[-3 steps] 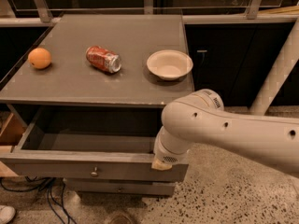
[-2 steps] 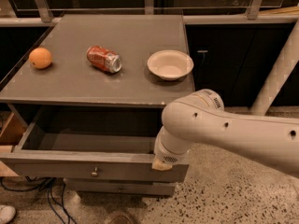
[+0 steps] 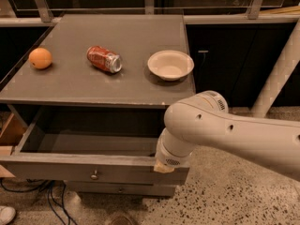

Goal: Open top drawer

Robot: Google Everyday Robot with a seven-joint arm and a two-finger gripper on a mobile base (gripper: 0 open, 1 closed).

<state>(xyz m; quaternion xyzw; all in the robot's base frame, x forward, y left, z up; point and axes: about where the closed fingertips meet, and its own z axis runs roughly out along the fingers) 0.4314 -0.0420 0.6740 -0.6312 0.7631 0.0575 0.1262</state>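
Observation:
The top drawer [image 3: 56,170] of the grey cabinet stands pulled well out, its inside bare and dark. Its flat grey front faces down and forward with a small round metal knob [image 3: 94,175] near the centre. A lower drawer front [image 3: 117,189] with a smaller knob shows just beneath it. My white arm comes in from the right and bends down over the drawer's right front corner. My gripper [image 3: 165,166] is at that corner, its fingertips showing just below the wrist at the top edge of the drawer front.
On the cabinet top [image 3: 131,36] lie an orange [image 3: 40,58] at the left, a tipped red soda can [image 3: 103,59] in the middle and a white bowl [image 3: 170,64] at the right. Cables [image 3: 28,191] lie on the speckled floor. A white pipe [image 3: 276,74] leans at the right.

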